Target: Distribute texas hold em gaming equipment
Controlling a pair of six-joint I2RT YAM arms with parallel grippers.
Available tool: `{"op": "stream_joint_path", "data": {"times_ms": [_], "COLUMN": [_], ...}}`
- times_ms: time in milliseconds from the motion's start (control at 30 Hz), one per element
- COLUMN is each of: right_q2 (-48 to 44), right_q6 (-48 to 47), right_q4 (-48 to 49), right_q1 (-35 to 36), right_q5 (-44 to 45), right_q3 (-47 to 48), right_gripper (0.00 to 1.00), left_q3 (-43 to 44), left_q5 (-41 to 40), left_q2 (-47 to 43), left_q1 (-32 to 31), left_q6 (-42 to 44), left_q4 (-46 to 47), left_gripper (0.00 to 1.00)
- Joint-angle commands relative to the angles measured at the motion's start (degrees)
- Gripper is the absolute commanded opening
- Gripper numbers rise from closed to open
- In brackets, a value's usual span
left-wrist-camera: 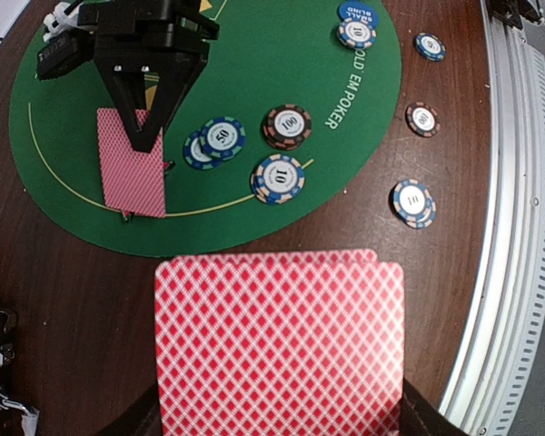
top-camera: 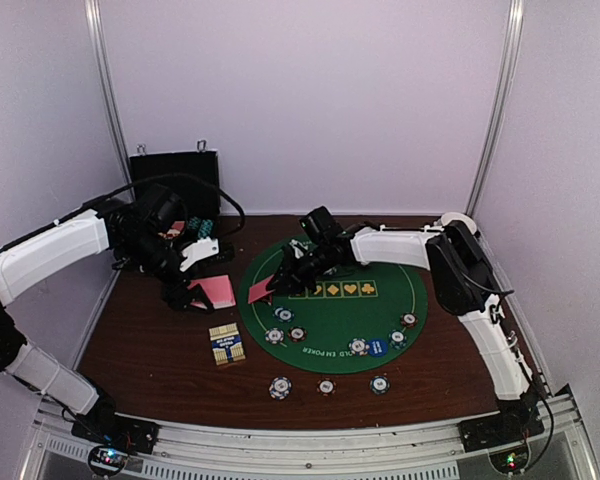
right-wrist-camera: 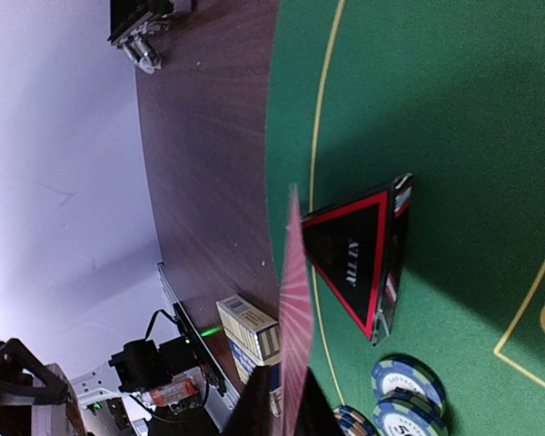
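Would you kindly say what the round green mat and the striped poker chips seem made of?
The round green mat looks like felt or thin fabric: matte, flat, printed lettering. The striped round poker chips look like moulded plastic or clay composite: slight sheen, printed centre labels.

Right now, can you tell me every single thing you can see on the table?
mat: one, green, round, middle of the table.
chips: nine spots seen from above, some stacked, mostly blue-and-white; six on the mat, three on bare table in front.
blue disc: one, mat's front edge.
triangle marker: one, black with red edge, mat's left part.
single card: one, pink back, beside the triangle marker.
card stack: one, pink backs, left of the mat.
card box: one, yellow and blue, left of the mat.
case: one, black, back left.
table: dark brown.
left arm: white and black; jaws shut on the card stack.
right arm: white and black; jaws shut on the single card.
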Motion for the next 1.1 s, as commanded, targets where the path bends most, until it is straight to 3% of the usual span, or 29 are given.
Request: {"op": "stream_joint_path", "data": {"times_ms": [0, 133, 500, 733, 1067], "right_q2": [0.8, -0.7, -8.7, -17.7, -25.7], "right_q6": [-2.9, -6.1, -12.1, -8.1, 1.3], "right_q4": [-3.6, -8.7, -16.5, -6.6, 12.1], "right_q1": [0.5, 0.2, -0.7, 1.1, 7.1], "right_q5": [2.3, 5.2, 13.3, 9.3, 5.4], "right_q3": [3.0, 2.5, -1.3, -8.3, -18.5], "right_gripper": [0.22, 0.38, 0.58, 0.82, 0.92], "left_q3": [-0.1, -0.1, 0.3, 0.8, 1.5], "left_q5": [1.9, 2.2, 2.2, 2.8, 2.9], "left_q2": [-1.1, -0.9, -0.7, 0.0, 0.6], "left_q1": [0.4, 0.4, 0.4, 0.4, 0.4], "left_q6": [0.6, 0.6, 0.2, -0.3, -0.9], "left_q4": [1.1, 1.1, 1.3, 1.7, 1.9], "left_gripper": [0.00, 0.00, 0.00, 0.00, 0.00]}}
